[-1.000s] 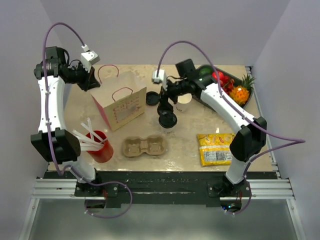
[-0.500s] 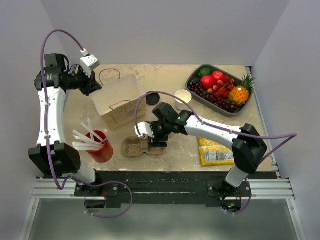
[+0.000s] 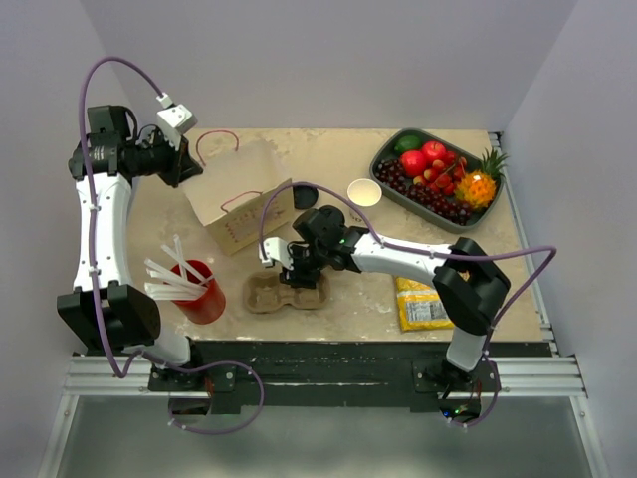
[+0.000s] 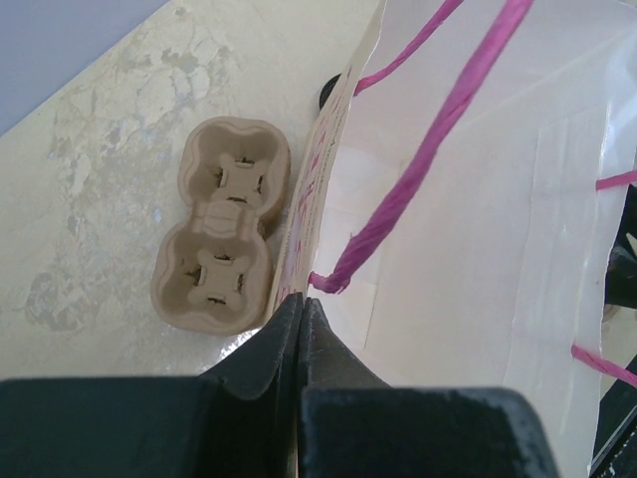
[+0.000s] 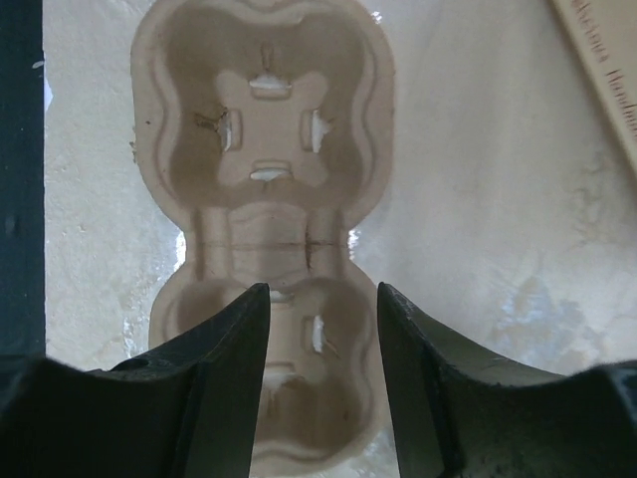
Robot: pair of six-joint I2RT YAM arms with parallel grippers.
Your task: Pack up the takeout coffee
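The lidded takeout coffee does not show in any view. A dark shape at the right edge of the left wrist view, outside the bag, cannot be identified. My left gripper (image 3: 185, 165) (image 4: 302, 301) is shut on the top edge of the white paper bag (image 3: 244, 197) (image 4: 478, 249) with pink handles, and holds it tilted with its mouth open. My right gripper (image 3: 297, 274) (image 5: 321, 291) is open and empty. It hangs just above one cell of the brown two-cup carrier (image 3: 284, 293) (image 5: 264, 119) (image 4: 224, 234).
A lidless white cup (image 3: 364, 192) and a spare black lid (image 3: 304, 196) stand behind the carrier. A red cup with straws (image 3: 198, 290) is at the front left. A yellow snack bag (image 3: 423, 299) lies at the front right. A fruit tray (image 3: 390, 157) sits at the back right.
The right gripper has come from the back, where a black-lidded cup stood below it, down over the carrier. That cup is out of sight now. The bag has tipped over further.
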